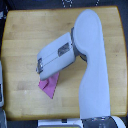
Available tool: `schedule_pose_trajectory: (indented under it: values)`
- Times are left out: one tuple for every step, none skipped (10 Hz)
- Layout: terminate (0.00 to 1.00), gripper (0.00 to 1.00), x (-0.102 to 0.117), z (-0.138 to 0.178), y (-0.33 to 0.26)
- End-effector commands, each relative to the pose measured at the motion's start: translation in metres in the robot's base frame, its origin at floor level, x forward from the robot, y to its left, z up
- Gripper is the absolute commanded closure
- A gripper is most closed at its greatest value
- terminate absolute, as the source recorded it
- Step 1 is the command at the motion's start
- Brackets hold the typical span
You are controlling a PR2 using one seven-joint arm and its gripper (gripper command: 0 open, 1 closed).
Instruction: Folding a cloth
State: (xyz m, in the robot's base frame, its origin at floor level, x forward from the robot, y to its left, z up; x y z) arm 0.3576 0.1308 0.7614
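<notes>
The cloth (pixel 49 86) is a small pink-magenta piece on the wooden tabletop (pixel 25 40), below the middle. Only part of it shows; the rest lies under my arm's end. My gripper (pixel 39 68) points toward the exterior view's left and sits right over the cloth's upper edge. Its fingers are too blurred and small to tell apart, so whether they hold the cloth does not show. The white forearm (pixel 92 55) runs from the bottom right up and over to the gripper.
A pale object (pixel 1 85) stands at the exterior view's left edge beside the tabletop. The robot's base (pixel 100 121) fills the bottom right. Dark floor shows beyond the table's far edge.
</notes>
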Motion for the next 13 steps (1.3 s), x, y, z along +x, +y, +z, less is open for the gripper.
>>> schedule_pose_trajectory:
  values:
    - [0.00, 0.00, -0.003, 0.008, -0.007]
    - [0.00, 0.00, 0.000, 0.013, -0.005]
    - [0.00, 0.00, 0.001, 0.014, -0.004]
    - [0.00, 0.00, 0.003, 0.017, -0.003]
    - [0.00, 0.00, 0.006, 0.018, -0.002]
    - [0.00, 0.00, 0.009, 0.021, -0.002]
    - [0.00, 0.00, 0.017, 0.030, -0.002]
    - [0.00, 0.00, 0.026, 0.041, -0.005]
    - [0.00, 0.00, 0.043, 0.066, -0.012]
    - [0.00, 0.00, 0.048, 0.074, -0.015]
    - [0.00, 0.00, 0.057, 0.096, -0.023]
    - [0.00, 0.00, 0.067, 0.114, -0.025]
    - [0.00, 0.00, 0.081, 0.137, -0.029]
